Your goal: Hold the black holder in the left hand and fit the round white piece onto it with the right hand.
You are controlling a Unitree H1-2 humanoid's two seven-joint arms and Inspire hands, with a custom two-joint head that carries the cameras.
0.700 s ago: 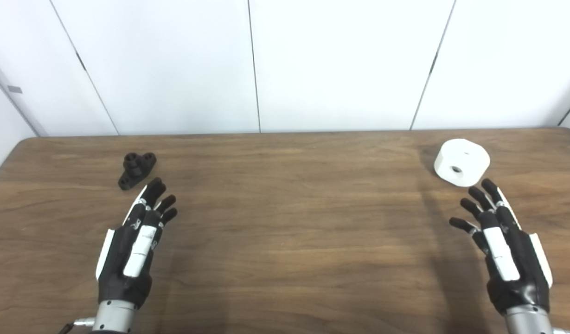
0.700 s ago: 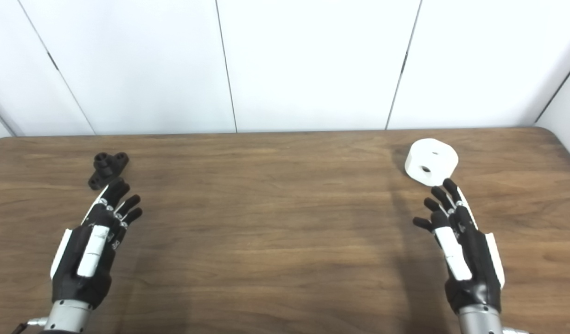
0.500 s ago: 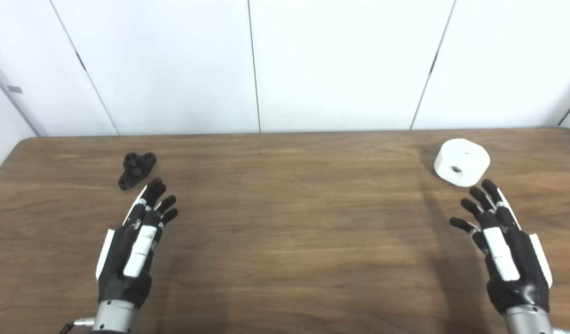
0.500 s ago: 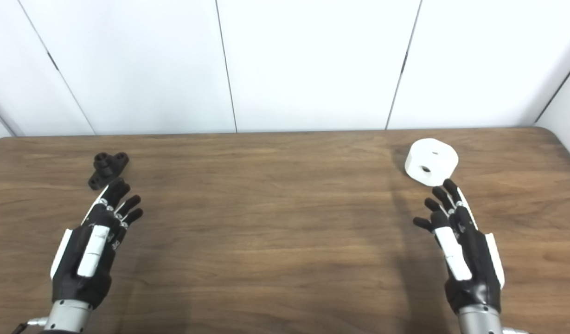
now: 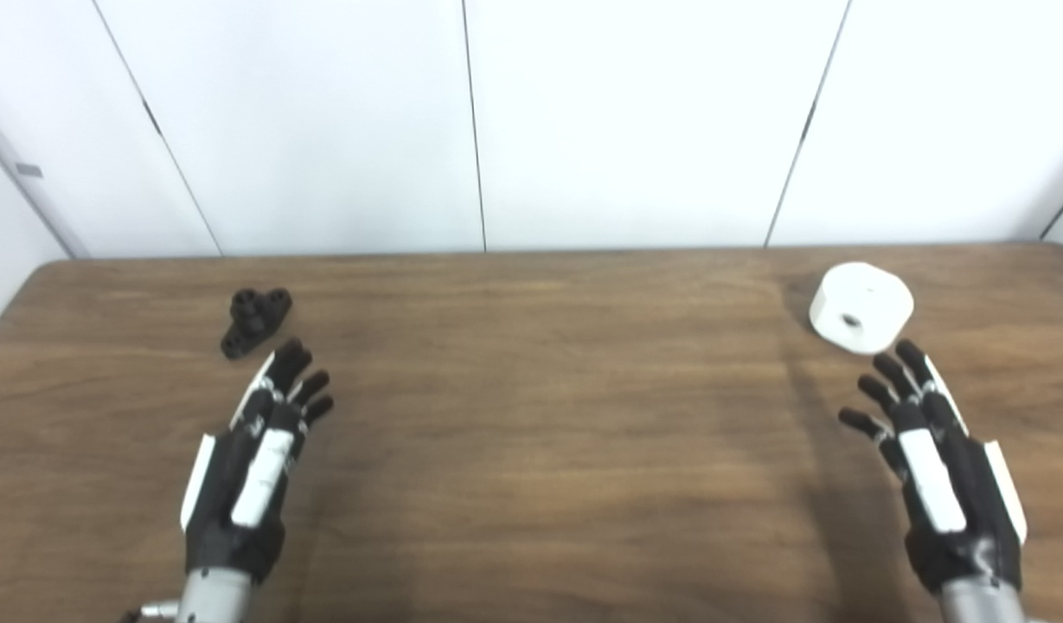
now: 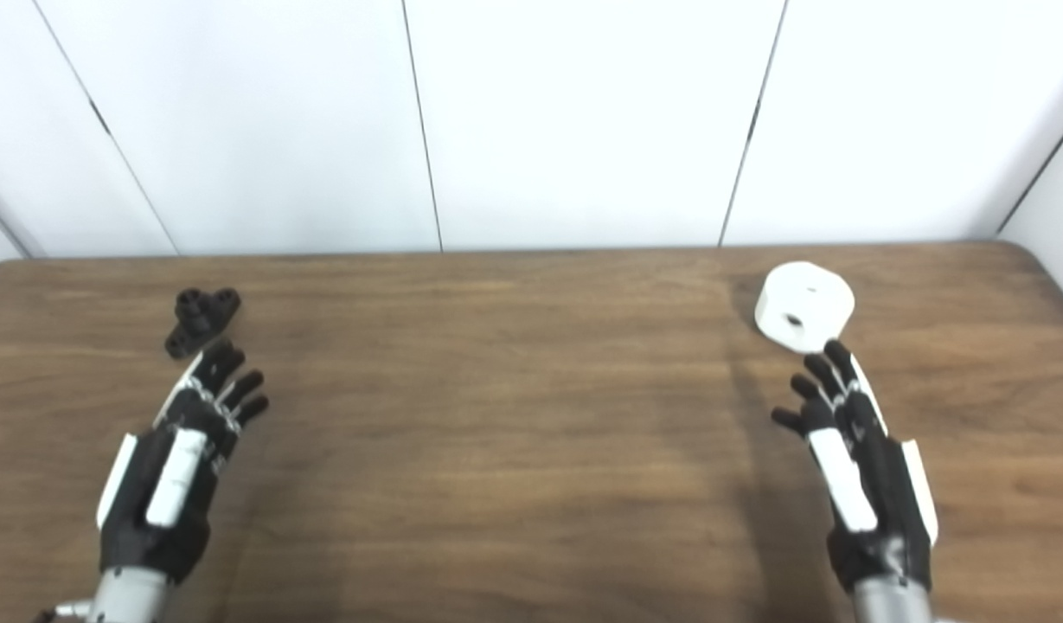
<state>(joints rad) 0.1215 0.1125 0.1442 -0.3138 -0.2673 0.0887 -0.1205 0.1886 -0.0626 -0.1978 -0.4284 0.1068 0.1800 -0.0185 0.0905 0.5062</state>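
Both hands empty, fingers spread: left hand near small black plastic holder, right hand just short of round white piece. On brown wooden table. Both look rigid, light; grip your holder's flange.

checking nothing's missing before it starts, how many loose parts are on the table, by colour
black: 1, the black holder, far left of the table
white: 1, the round white piece, far right
total: 2 parts, both lying free; the left hand and right hand are open and hold nothing
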